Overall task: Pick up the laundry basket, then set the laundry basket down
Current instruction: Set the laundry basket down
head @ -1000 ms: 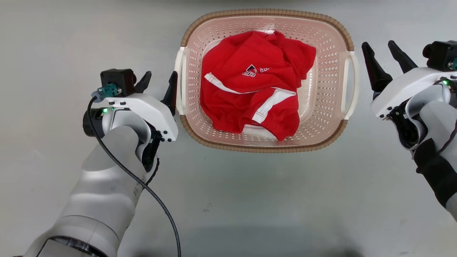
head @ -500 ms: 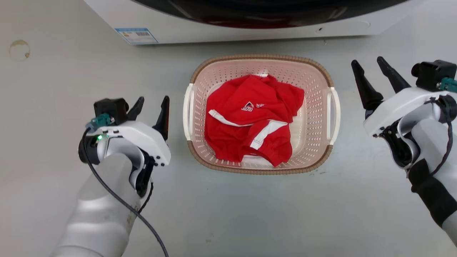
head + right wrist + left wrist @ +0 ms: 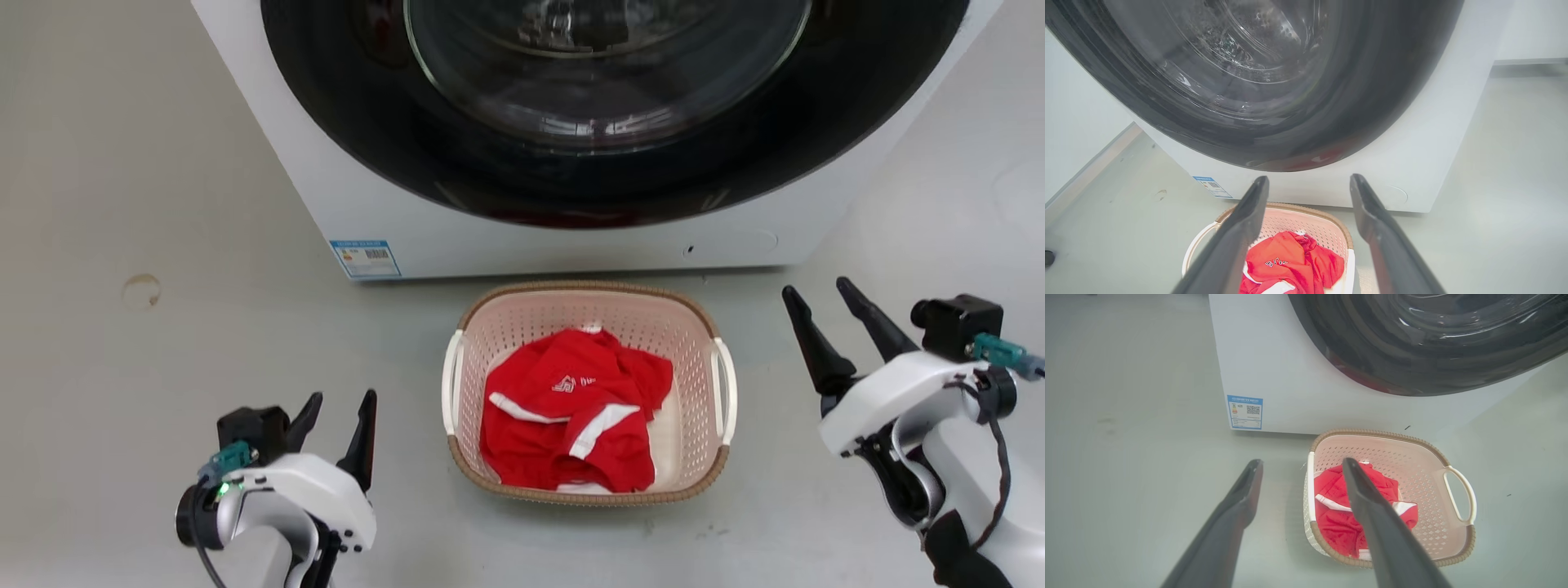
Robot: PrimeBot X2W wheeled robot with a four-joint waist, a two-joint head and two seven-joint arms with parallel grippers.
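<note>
The laundry basket [image 3: 706, 343] stands on the pale floor in front of a washing machine; it is pink-beige, perforated, with a brown rim and white side handles. A crumpled red garment [image 3: 571, 400] with white stripes lies inside it. My left gripper [image 3: 340, 410] hangs open to the basket's left, apart from it, nothing between its fingers. My right gripper [image 3: 820, 300] is open to the basket's right, also apart and empty. The left wrist view looks down on the basket [image 3: 1425, 465] past the left gripper [image 3: 1301, 465]. The right wrist view has the basket [image 3: 1306, 220] low, below the right gripper [image 3: 1309, 183].
A large white washing machine [image 3: 506, 220] with a dark round glass door [image 3: 604, 73] stands just behind the basket. A blue label [image 3: 366, 257] sits on its lower left corner. Pale floor [image 3: 147, 204] spreads left and right; a ring-shaped stain [image 3: 141, 290] marks it at the left.
The head camera has risen and tilted up, so the basket looks smaller and lower and the washing machine has come into view. Both grippers stay open beside the basket.
</note>
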